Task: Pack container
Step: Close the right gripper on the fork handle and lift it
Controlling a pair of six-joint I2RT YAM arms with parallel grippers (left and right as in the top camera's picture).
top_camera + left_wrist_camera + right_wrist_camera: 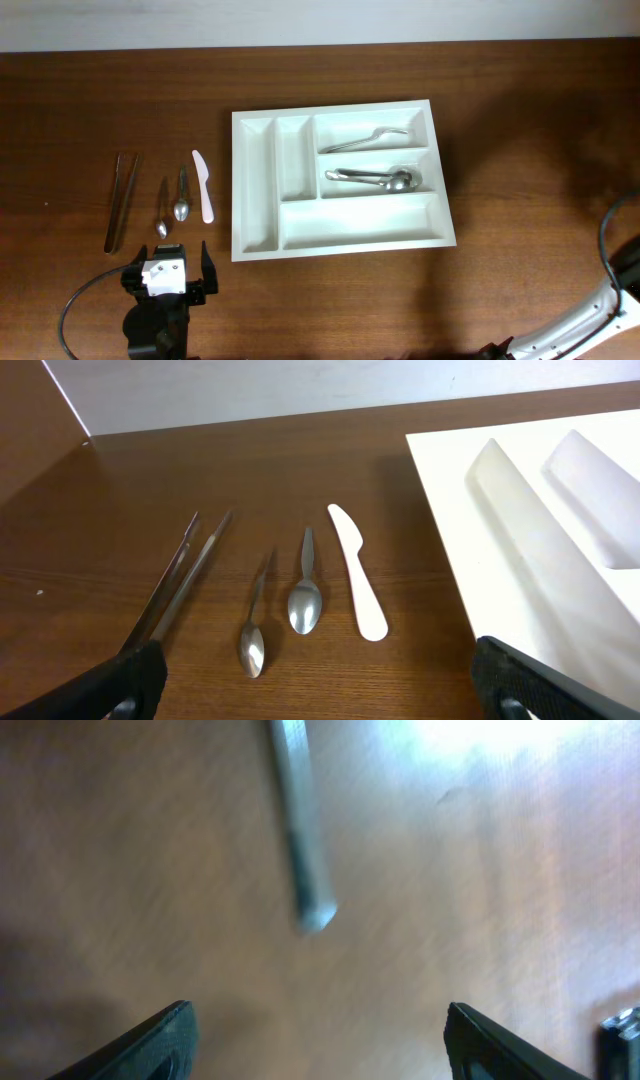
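The white container point(255, 190) lies at mid-table. Its top wide compartment holds a fork point(366, 138), and the middle one holds metal spoons point(378, 179). The bottom wide one and both narrow ones are bare. Left of it lie a white plastic knife point(203, 186), two small spoons point(181, 196) point(163, 211) and metal tongs point(122, 200). My left gripper point(168, 266) is open and empty, just in front of these pieces. The left wrist view shows its gripper point(320, 690), the knife point(357, 576), spoons point(305, 596) point(252, 638), tongs point(180, 585) and tray edge point(470, 490). My right gripper point(320, 1040) is open and empty over the wood.
The right arm point(590, 318) reaches in at the bottom right corner, far from the tray. The right wrist view is blurred and shows a grey rod-like thing point(300, 840) on the wood. A pale wall runs along the table's far edge.
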